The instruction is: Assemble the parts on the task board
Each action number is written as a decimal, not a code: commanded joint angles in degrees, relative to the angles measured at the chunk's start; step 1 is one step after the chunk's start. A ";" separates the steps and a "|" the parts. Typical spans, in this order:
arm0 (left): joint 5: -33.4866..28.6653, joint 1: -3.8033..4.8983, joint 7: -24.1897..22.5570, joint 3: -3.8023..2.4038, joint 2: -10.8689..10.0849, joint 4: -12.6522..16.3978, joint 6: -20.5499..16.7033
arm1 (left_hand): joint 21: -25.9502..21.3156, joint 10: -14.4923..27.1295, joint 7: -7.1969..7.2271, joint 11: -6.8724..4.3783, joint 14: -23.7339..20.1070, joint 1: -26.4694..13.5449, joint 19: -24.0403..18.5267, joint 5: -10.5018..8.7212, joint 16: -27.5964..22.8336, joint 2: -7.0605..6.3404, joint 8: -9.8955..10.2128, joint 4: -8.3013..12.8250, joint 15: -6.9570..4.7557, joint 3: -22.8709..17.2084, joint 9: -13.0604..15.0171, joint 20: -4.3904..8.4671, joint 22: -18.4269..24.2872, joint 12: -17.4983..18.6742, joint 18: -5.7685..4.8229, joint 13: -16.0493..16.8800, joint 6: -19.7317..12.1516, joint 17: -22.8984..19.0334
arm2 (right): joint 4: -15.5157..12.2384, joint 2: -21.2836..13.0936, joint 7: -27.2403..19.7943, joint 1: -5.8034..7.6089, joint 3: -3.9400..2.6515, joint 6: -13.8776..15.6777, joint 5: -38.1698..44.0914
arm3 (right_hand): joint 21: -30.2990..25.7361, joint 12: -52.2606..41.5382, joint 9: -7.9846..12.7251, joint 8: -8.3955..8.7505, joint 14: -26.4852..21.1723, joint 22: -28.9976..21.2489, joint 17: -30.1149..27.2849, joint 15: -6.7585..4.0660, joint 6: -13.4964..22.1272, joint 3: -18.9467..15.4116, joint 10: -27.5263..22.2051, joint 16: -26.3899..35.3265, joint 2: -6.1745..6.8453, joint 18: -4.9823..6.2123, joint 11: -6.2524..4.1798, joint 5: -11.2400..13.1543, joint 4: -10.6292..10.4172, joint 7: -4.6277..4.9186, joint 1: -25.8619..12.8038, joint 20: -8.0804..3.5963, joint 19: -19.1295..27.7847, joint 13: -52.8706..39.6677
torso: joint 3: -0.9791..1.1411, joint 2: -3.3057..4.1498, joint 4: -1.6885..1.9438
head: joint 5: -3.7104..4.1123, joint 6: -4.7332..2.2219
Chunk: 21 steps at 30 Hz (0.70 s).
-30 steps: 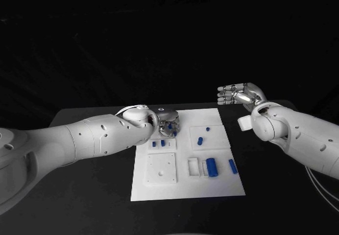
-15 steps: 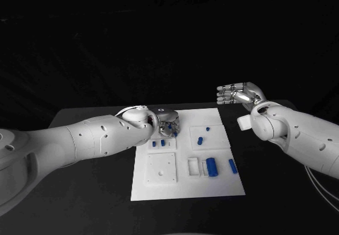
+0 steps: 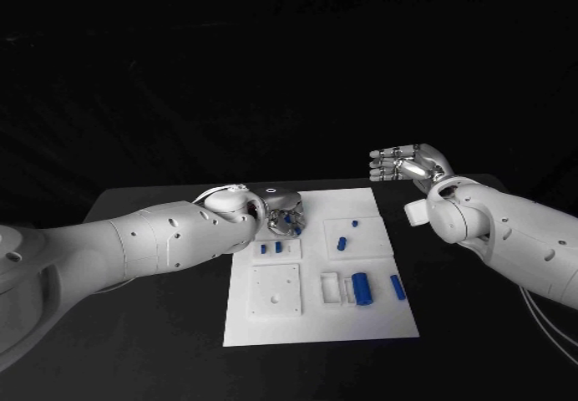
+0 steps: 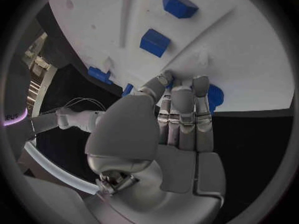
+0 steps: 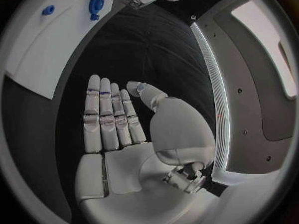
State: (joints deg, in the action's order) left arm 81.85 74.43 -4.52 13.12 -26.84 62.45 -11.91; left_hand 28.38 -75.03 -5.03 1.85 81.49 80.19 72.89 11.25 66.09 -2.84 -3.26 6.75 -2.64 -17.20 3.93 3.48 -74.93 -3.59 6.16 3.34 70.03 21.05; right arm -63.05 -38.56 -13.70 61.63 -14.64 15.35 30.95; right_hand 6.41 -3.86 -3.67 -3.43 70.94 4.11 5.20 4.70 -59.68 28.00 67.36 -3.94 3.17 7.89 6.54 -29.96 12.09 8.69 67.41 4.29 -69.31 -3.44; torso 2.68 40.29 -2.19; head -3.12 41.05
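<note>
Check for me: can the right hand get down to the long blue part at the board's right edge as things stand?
Probably yes. The right hand is raised beyond the task board, holding nothing, fingers straight in its wrist view. The long blue part lies uncovered, and the left hand works at the board's far left, out of the way.

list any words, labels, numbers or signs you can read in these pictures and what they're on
None can be read.
The task board is plain white, with no printing that shows.
The blue parts carry no marks that can be made out.
The left hand and the right hand show no readable label.
A few pale letters at the rim of the left wrist view are cut off and too blurred to read.
</note>
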 commanded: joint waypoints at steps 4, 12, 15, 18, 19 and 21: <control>-2.84 -0.02 -1.30 -0.95 -1.15 1.22 -3.66 | 0.58 0.12 0.06 0.06 -0.10 -0.63 -0.50 0.46 0.32 -0.03 -0.37 0.39 -0.05 -0.46 0.02 -0.16 -1.16 0.24 0.66 0.08 -0.28 -0.14 | 0.00 -0.01 -0.62 0.01 -0.03 -0.41 0.16 | -0.25 0.35 -0.03 -0.13 0.15 0.00 -0.06 0.39 0.12 0.06 -0.29 0.19 0.36 0.32 0.05 -0.38 -0.38 0.14 -0.38 0.12 -0.33 0.07 | 0.00 -0.01 0.06 | 0.19 -0.26; -4.97 0.01 -0.55 -3.67 -3.93 4.54 -2.92 | 0.72 0.11 0.05 0.08 -0.11 -0.60 -0.54 0.47 0.36 -0.19 -0.36 0.60 -0.05 -0.57 0.01 -0.15 -1.16 0.25 0.69 0.08 -0.30 -0.18 | 0.04 -0.29 -0.56 0.01 -0.03 -0.44 0.17 | -0.25 0.35 -0.03 -0.13 0.15 0.00 -0.06 0.39 0.12 0.06 -0.29 0.19 0.36 0.32 0.05 -0.38 -0.38 0.14 -0.38 0.12 -0.33 0.07 | -0.02 0.03 0.20 | 0.41 -0.28; -5.00 0.16 0.02 -4.45 -5.47 6.14 -1.50 | 0.79 0.24 0.02 0.14 -0.12 -0.59 -0.65 0.26 0.36 -0.41 -0.34 0.75 0.02 -0.58 -0.02 -0.22 -1.14 0.24 0.71 0.08 -0.48 -0.23 | 0.02 -0.53 -0.50 0.01 -0.03 -0.43 0.17 | -0.41 0.35 -0.04 -0.14 0.15 0.03 -0.04 0.38 0.11 0.12 -0.29 0.17 0.40 0.35 0.05 -0.38 -0.43 0.14 -0.20 0.13 -0.43 0.07 | -0.04 0.00 0.38 | 0.51 -0.25; -5.02 0.36 0.69 -4.82 -6.97 7.47 -0.16 | 0.84 0.13 0.04 0.10 -0.13 -0.59 -0.74 0.27 0.34 -0.46 -0.37 0.78 0.02 -0.53 0.01 -0.29 -1.14 0.23 0.76 0.08 -0.36 -0.29 | 0.01 -0.72 -0.45 0.01 -0.02 -0.45 0.17 | -0.41 0.35 -0.04 -0.14 0.15 0.03 -0.04 0.38 0.11 0.12 -0.29 0.17 0.40 0.35 0.05 -0.38 -0.43 0.14 -0.20 0.13 -0.43 0.07 | -0.08 -0.06 0.45 | 0.35 -0.35; -5.02 0.40 0.87 -4.88 -7.43 7.88 0.21 | 0.84 0.13 0.04 0.10 -0.13 -0.59 -0.74 0.27 0.34 -0.46 -0.37 0.78 0.02 -0.53 0.01 -0.29 -1.14 0.23 0.76 0.08 -0.36 -0.29 | 0.01 -0.76 -0.44 0.01 -0.02 -0.45 0.17 | -0.41 0.35 -0.04 -0.14 0.15 0.03 -0.04 0.38 0.11 0.12 -0.29 0.17 0.40 0.35 0.05 -0.38 -0.43 0.14 -0.20 0.13 -0.43 0.07 | -0.10 -0.09 0.53 | 0.41 -0.32; -5.03 0.44 1.19 -4.95 -8.23 8.62 0.83 | 0.86 0.05 0.06 0.08 -0.13 -0.55 -0.80 0.23 0.33 -0.48 -0.36 0.80 0.02 -0.49 0.01 -0.32 -1.14 0.24 0.77 0.08 -0.30 -0.31 | 0.02 -0.81 -0.41 0.01 -0.02 -0.49 0.17 | -0.41 0.35 -0.04 -0.14 0.15 0.03 -0.04 0.38 0.11 0.12 -0.29 0.17 0.40 0.35 0.05 -0.38 -0.43 0.14 -0.20 0.13 -0.43 0.07 | -0.16 -0.09 0.60 | 0.41 -0.19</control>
State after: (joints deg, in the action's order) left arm 77.74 74.78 -4.25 8.24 -34.83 70.44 -13.26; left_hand 29.05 -75.01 -5.02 1.85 81.49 79.75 72.48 11.52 66.09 -3.02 -3.50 7.22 -2.64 -17.66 3.87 3.07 -74.92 -3.58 6.18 3.40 70.00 20.81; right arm -62.97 -39.36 -13.66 61.63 -14.64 15.34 30.97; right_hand 6.19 -3.88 -3.67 -3.43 70.94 4.11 5.21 4.70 -59.68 28.16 67.36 -3.94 3.17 7.86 6.55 -29.96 11.93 8.69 67.41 4.29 -69.31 -3.45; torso 2.60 40.28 -1.78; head -2.71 40.77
